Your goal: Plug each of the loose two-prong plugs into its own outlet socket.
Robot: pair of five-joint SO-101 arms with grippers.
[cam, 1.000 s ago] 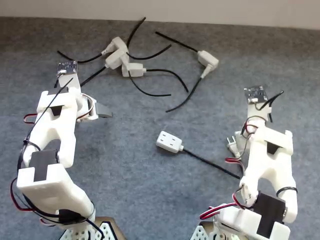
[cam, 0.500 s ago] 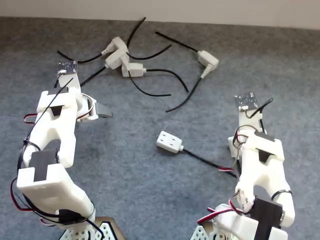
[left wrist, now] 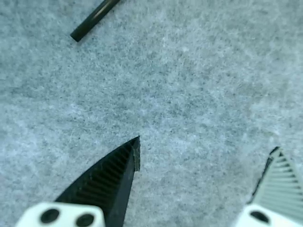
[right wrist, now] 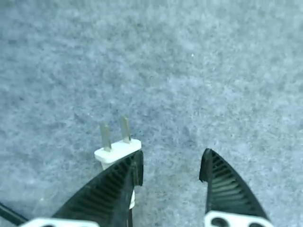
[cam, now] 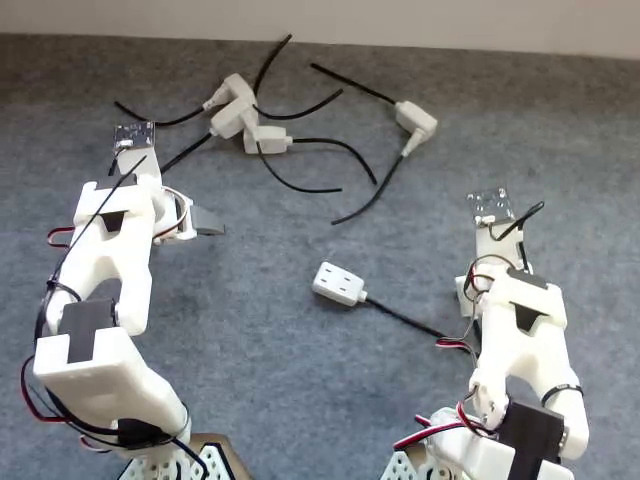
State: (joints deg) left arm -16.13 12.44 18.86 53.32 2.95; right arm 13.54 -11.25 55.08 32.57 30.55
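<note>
A white outlet block with a black cord lies mid-table. Three white plugs with black cables are bunched at the far left, and another plug lies at the far right. A two-prong plug rests on the carpet against the outer side of one finger of my right gripper, which is open with only carpet between its fingers. That plug is hidden under the right arm in the high view. My left gripper hangs open over bare carpet, left of the outlet block.
Grey carpet covers the whole table. Loose black cables curl across the far middle, and one cable end lies beyond my left gripper. The outlet's cord runs toward the right arm.
The right arm has swung left toward the plug beside it, now covering that plug in the high view. The left arm has not moved.
</note>
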